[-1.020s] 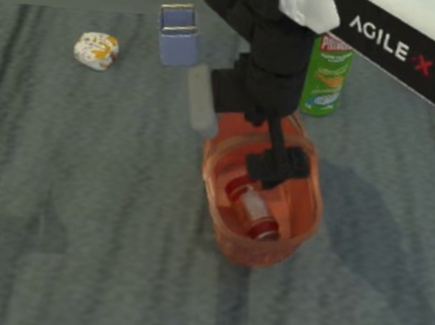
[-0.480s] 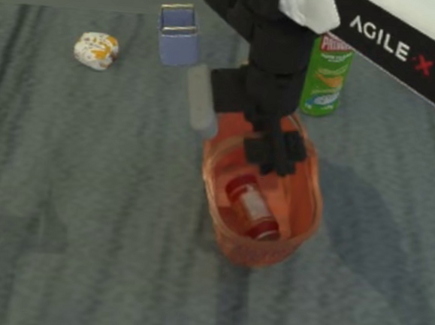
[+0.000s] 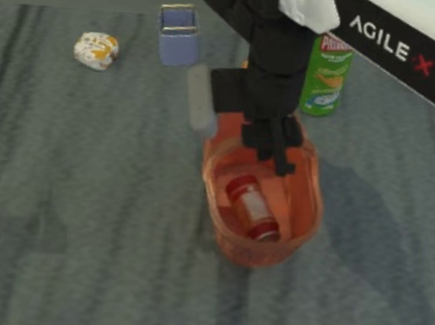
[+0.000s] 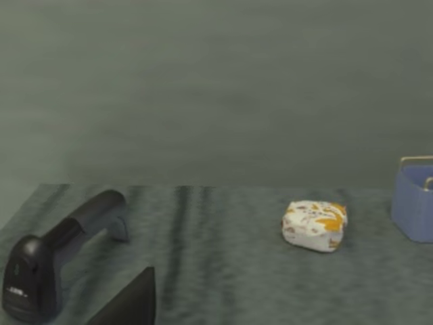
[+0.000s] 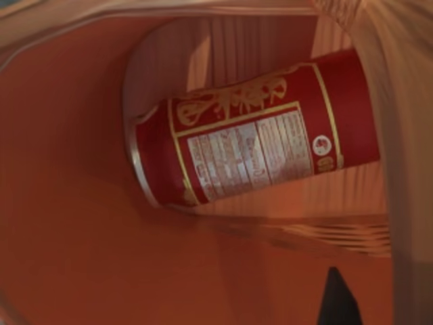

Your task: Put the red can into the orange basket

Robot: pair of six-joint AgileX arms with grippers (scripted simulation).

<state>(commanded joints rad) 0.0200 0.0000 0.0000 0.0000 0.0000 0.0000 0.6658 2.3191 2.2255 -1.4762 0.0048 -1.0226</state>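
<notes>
**Q:** Where is the red can sitting?

**A:** It is lying on its side on the floor of the orange basket, label facing up (the right wrist view is showing the can against the basket's inner wall).

**Q:** What is the right gripper doing?

**A:** It is hanging over the far end of the basket, above the can and not touching it. Its jaws are holding nothing; how wide they are standing, I cannot tell.

**Q:** And the left arm?

**A:** It is sitting parked at the table's left edge.

**Q:** What else is standing on the table?

**A:** 1 green tube just behind the basket, 1 blue box, 1 white-and-orange pouch, and 1 black scanner (visible only in the left wrist view).
</notes>
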